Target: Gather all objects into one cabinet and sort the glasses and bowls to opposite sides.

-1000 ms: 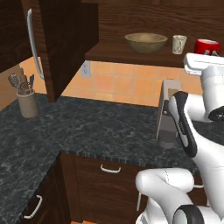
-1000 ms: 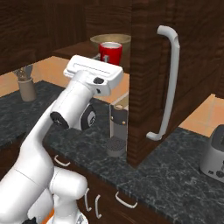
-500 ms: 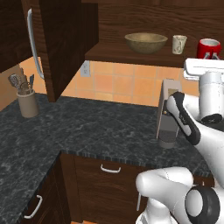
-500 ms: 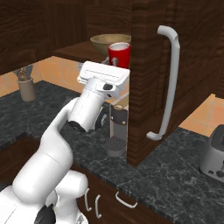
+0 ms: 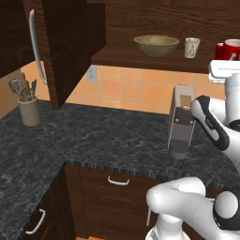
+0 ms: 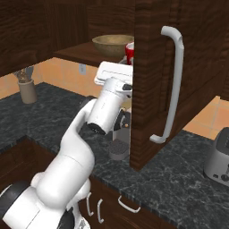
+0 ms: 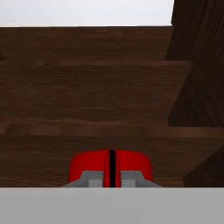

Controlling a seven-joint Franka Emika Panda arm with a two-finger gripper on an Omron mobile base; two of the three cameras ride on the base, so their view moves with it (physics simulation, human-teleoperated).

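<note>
Roughly mid-task, judging by the shelf. Left to right in the left base view: utensil crock (image 5: pixel 29 105) on the counter (image 5: pixel 93 140), open cabinet door (image 5: pixel 65 47), then on the cabinet shelf (image 5: pixel 154 62) the tan bowl (image 5: pixel 156 45), the white patterned mug (image 5: pixel 191 47), and at the far right a small red cup (image 5: pixel 219 50) just beside the red mug (image 5: pixel 232 49). Gripper (image 7: pixel 112 177) is up at the shelf's right end; fingers clamped on the red mug's handle, which sits between them in the hand view. Coffee machine (image 5: pixel 180 123) stands below on the counter. So far: bowl left, cups right, all in one cabinet. Left: release the red mug; white tumbler not accounted for from here.
</note>
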